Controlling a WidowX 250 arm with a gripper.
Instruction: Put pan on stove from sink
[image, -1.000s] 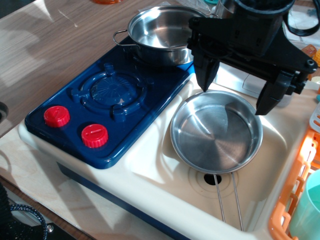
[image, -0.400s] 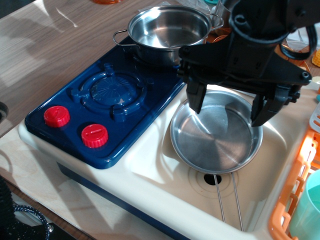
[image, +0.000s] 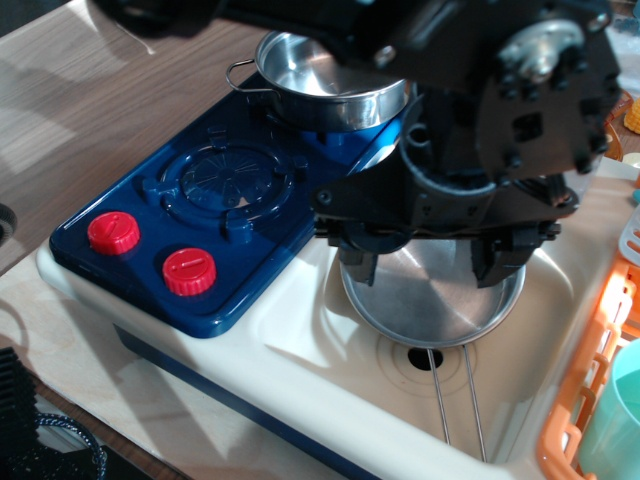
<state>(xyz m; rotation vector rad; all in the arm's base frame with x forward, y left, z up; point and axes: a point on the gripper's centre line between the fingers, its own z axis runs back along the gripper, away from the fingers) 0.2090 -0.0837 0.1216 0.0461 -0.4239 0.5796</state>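
The shiny steel pan (image: 425, 305) lies flat in the cream sink (image: 310, 345), its two-wire handle (image: 455, 395) pointing toward the front edge over the drain hole (image: 425, 358). My black gripper (image: 428, 268) hangs right over the pan, open, one finger at its left rim and the other at its right rim. The gripper body hides the far half of the pan. I cannot tell whether the fingertips touch the pan. The dark blue stove (image: 210, 215) with two red knobs (image: 113, 232) lies to the left, its front burner ring (image: 228, 180) bare.
A deeper steel pot (image: 325, 75) with loop handles stands on the stove's back burner. An orange slatted rack (image: 590, 400) with a pale green cup (image: 615, 420) borders the sink on the right. A wooden tabletop (image: 90, 110) lies to the left.
My gripper has moved down and toward the front, from above the pan's far rim to low over its middle, fingers still spread. The pan has not moved.
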